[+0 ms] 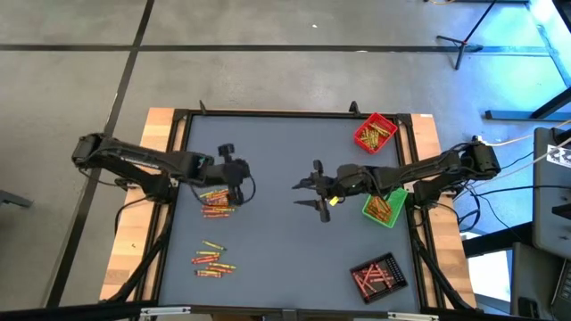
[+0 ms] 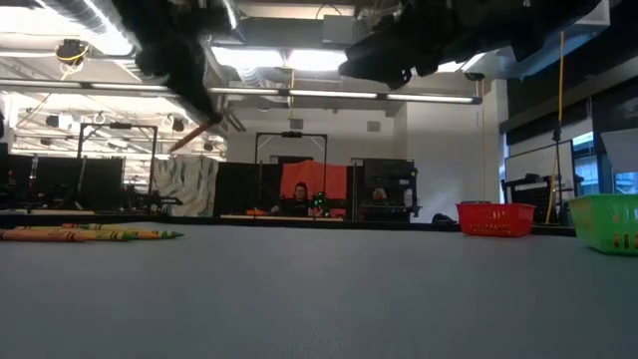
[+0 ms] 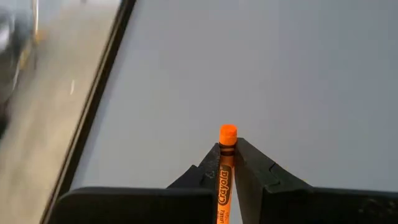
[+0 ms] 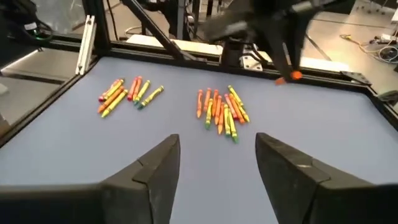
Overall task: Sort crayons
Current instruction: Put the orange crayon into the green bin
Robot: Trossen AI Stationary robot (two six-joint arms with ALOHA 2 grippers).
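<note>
One word can be read: "Crayola", printed in black lengthwise down the paper wrapper of the orange crayon [image 3: 225,180], seen in the left wrist view. Black bands ring the wrapper just below its tip. The wrappers of the other crayons [image 4: 220,111] on the table are too small to read in any view. The trays, the table and the room behind show no legible lettering or numbers.
</note>
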